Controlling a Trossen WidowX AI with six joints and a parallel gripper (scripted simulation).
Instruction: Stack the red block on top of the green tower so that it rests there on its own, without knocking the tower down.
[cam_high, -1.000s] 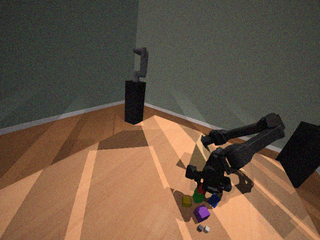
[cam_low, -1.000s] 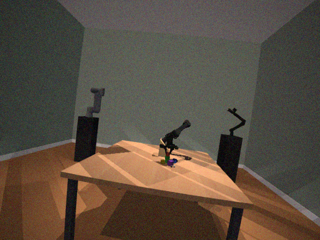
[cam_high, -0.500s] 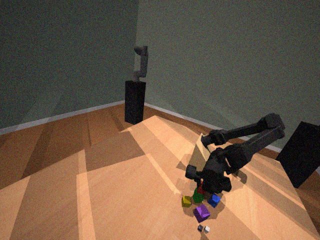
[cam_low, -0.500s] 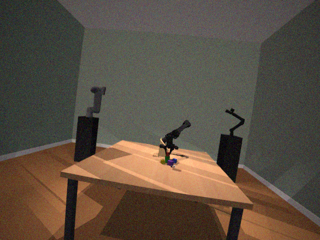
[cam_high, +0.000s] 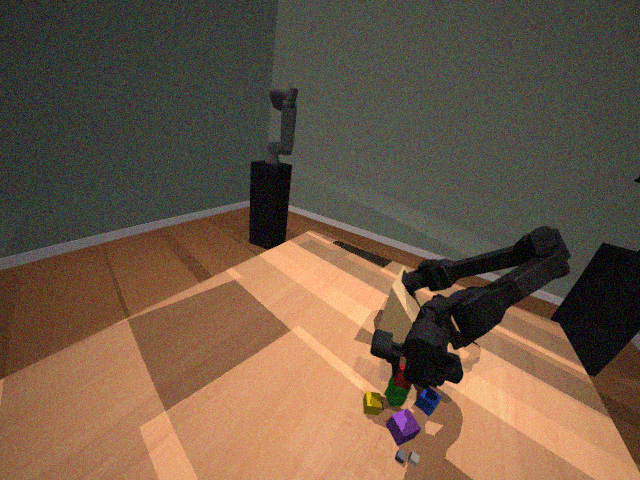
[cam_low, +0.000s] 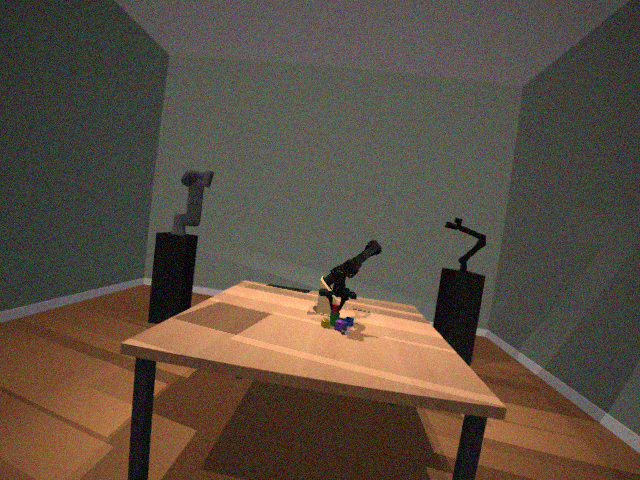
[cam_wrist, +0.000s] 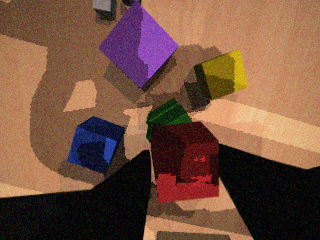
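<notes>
The red block sits upright on top of the green tower. In the wrist view it covers much of the tower, so how well the two line up is partly hidden. My gripper points down over the tower and is slightly open. Its fingers stand on either side of the red block, with very narrow gaps. The tower stands upright.
Close around the tower are a yellow block, a blue block and a purple block. Small grey cubes lie beyond the purple one. A tan wedge-like piece stands behind the gripper.
</notes>
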